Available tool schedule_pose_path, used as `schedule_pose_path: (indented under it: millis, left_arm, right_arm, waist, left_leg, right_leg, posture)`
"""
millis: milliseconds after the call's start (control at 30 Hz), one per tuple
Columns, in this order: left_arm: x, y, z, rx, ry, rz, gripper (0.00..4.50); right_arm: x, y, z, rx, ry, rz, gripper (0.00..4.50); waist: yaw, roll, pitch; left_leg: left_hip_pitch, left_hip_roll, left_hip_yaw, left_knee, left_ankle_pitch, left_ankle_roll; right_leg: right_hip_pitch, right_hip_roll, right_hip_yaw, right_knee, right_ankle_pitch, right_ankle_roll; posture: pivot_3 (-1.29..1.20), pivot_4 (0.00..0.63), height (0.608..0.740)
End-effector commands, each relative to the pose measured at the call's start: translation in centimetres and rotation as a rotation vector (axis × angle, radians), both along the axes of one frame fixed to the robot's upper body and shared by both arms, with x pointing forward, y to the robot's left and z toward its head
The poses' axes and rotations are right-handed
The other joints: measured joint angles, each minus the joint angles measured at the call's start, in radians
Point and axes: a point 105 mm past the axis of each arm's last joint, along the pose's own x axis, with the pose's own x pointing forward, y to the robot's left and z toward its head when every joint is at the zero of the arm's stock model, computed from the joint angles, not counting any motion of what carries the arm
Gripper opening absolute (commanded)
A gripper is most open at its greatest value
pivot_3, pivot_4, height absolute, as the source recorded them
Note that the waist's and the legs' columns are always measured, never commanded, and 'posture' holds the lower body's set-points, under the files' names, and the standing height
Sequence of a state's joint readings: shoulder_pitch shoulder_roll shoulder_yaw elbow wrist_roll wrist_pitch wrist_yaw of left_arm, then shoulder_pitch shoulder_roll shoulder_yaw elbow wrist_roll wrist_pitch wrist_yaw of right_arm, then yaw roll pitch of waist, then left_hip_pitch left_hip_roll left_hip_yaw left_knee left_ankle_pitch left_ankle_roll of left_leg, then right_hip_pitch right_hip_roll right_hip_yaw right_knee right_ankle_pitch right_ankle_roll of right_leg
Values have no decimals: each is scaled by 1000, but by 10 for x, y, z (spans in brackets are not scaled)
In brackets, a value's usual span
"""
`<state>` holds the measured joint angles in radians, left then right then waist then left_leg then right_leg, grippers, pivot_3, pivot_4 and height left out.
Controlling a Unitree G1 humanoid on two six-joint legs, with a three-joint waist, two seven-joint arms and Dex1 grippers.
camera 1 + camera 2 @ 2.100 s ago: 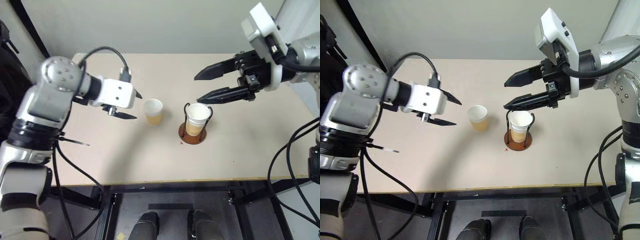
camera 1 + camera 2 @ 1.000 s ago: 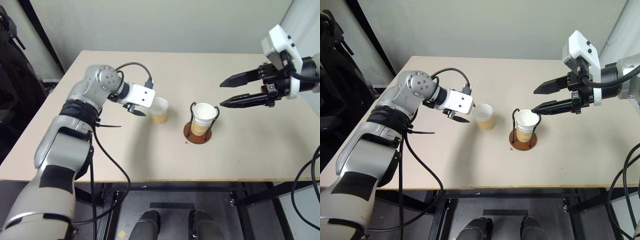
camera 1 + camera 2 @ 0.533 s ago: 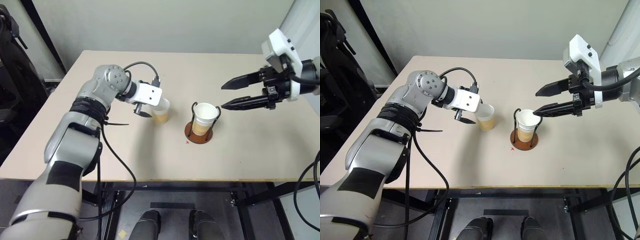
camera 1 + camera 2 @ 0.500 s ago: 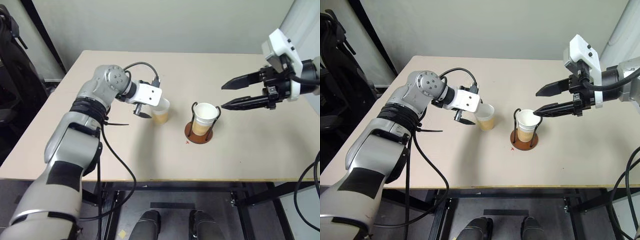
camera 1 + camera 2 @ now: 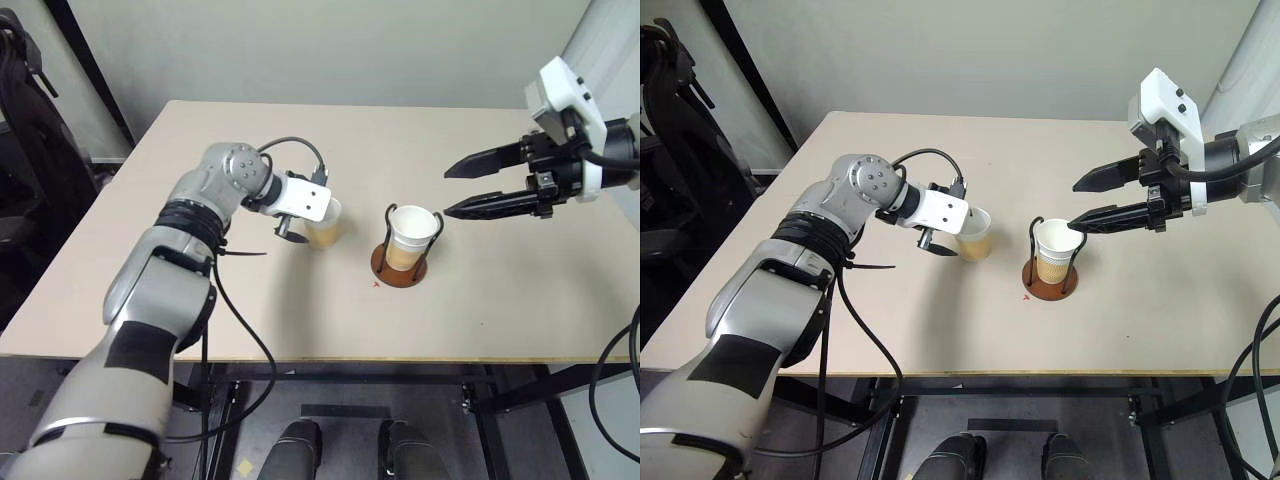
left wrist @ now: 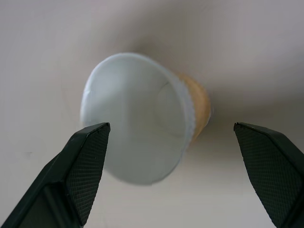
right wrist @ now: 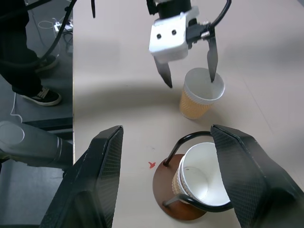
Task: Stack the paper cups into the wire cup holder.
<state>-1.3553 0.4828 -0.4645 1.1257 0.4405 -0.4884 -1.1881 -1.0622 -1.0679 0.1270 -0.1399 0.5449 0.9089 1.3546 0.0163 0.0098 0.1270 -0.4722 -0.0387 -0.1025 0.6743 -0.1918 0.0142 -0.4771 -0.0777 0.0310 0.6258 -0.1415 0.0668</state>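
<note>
A loose paper cup [image 5: 324,226] stands upright on the table, white inside with a tan lower wall. My left gripper [image 6: 171,135] is open just above it, one finger over the cup's mouth and the other off to its side, neither touching it. To its right is the wire cup holder [image 5: 399,271], a rust-brown disc with black wire loops. Another paper cup [image 5: 411,232] sits inside the holder. My right gripper [image 5: 447,192] hovers open, just right of and above the holder, with nothing between its fingers. The right wrist view shows the holder [image 7: 165,191], the loose cup [image 7: 201,94] and the left gripper [image 7: 189,71].
The beige table [image 5: 500,300] has wide bare room in front and to the right of the holder. A small red mark [image 5: 376,284] lies by the holder's base. A person's shoe [image 7: 40,97] stands on the floor beside the table's front edge.
My left gripper has moved right, up to the loose cup, and opened wider, so one finger is now over the cup's mouth. The right gripper has moved a little sideways and down.
</note>
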Motion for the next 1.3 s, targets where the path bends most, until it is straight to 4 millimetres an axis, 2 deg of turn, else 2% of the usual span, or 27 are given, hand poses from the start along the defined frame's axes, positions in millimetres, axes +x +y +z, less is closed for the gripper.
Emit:
schedule_pose_path:
  millis: [33,100,233,367,400,600,733,800,933,1133,1300]
  left_arm:
    - [1,-3,7,10,-19,-15,3866]
    - [-1,-3,5,17,3,-22,3227]
    - [-7,-6,19,-17,54,-48,1652]
    - [-21,-9,46,-86,141,-97,181]
    - [-22,-9,49,-87,146,-102,24]
    - [-34,-7,86,-158,169,-128,24]
    - [-41,-16,108,-239,173,-152,24]
    - [-46,-22,119,-279,181,-170,24]
    - [-59,-41,141,-347,199,-239,24]
    - [-71,-68,155,-363,233,-324,24]
    - [-75,-88,154,-330,238,-374,24]
  right_arm:
    - [-5,-4,12,4,-61,-11,3024]
    - [-5,-6,10,0,-57,-17,3024]
    - [-2,-11,9,-12,-51,-35,3024]
    - [0,-16,8,-24,-47,-49,3024]
    - [1,-16,8,-24,-47,-50,3024]
    - [7,-25,3,-27,-36,-79,3024]
    - [10,-32,2,-35,-37,-102,3024]
    - [12,-40,0,-49,-34,-127,3024]
    - [10,-56,1,-56,-28,-183,3024]
    - [1,-73,-8,-63,8,-253,3024]
    - [-9,-73,-11,-60,9,-273,3024]
  waist:
    - [0,0,0]
    - [1,0,0]
    - [1,0,0]
    - [3,-1,1]
    - [2,-1,1]
    - [-1,0,1]
    - [1,0,1]
    - [3,0,1]
    - [7,1,2]
    - [13,1,2]
    - [13,2,2]
  left_leg:
    - [0,0,0,0,0,0]
    - [0,0,1,0,0,0]
    - [0,0,0,1,0,0]
    - [-2,-1,0,1,0,1]
    - [-3,-1,-1,2,0,1]
    - [-2,0,1,2,-1,3]
    - [-3,-1,2,2,-2,3]
    - [-6,0,-2,4,-2,4]
    - [-9,-2,1,7,-4,6]
    - [-11,-2,2,8,-4,7]
    - [-13,-3,5,9,-4,9]
  right_leg:
    - [0,0,0,0,0,0]
    - [0,1,0,0,0,0]
    - [0,1,0,0,0,1]
    - [-1,2,-1,0,0,1]
    - [-1,1,-1,0,0,1]
    - [-1,0,1,-1,-1,3]
    - [-2,3,-1,-1,-1,3]
    - [-2,-2,0,-1,-1,4]
    - [-3,-1,-2,-1,-2,5]
    - [-3,-5,-1,-4,0,9]
    - [-2,-6,1,-9,4,16]
  posture:
    - [0,150,740]
    - [0,150,740]
    - [0,150,740]
    - [0,150,740]
    - [0,150,740]
    - [0,150,740]
    - [0,150,740]
    - [0,150,740]
    - [0,150,740]
    - [0,150,740]
    - [0,150,740]
